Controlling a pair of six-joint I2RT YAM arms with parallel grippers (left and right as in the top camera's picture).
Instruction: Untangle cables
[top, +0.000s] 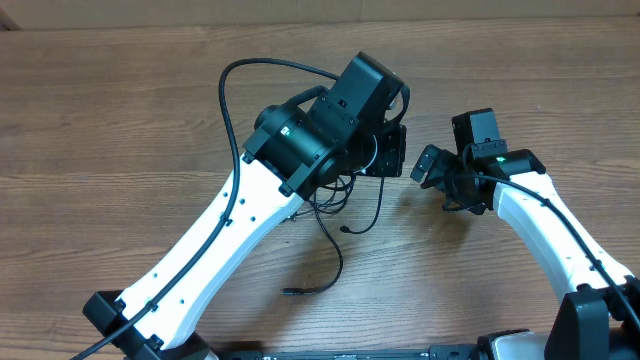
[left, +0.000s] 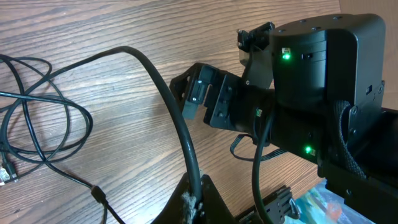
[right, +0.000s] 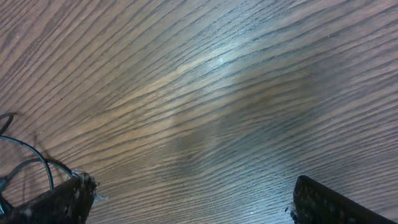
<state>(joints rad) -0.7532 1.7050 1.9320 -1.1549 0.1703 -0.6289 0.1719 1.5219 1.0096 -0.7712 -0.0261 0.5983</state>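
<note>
Cables (top: 333, 203) lie tangled mid-frame on desk (top: 100, 120), ungrasped: right hand (right: 193, 199) released and empty, left hand (top: 392, 152) shut; next move calls for pinching one strand.

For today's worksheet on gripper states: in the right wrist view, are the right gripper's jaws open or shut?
Open: the right gripper has its jaws at opposite lower corners, with table showing between them.

Long white arm link (top: 220, 240) dotted with dark holes at lower left, matching white link (top: 545, 225) at lower right, bulky black joint housings (top: 300, 150), thick black looping cable (top: 224, 100), small green indicator lights (left: 285, 56)
</note>
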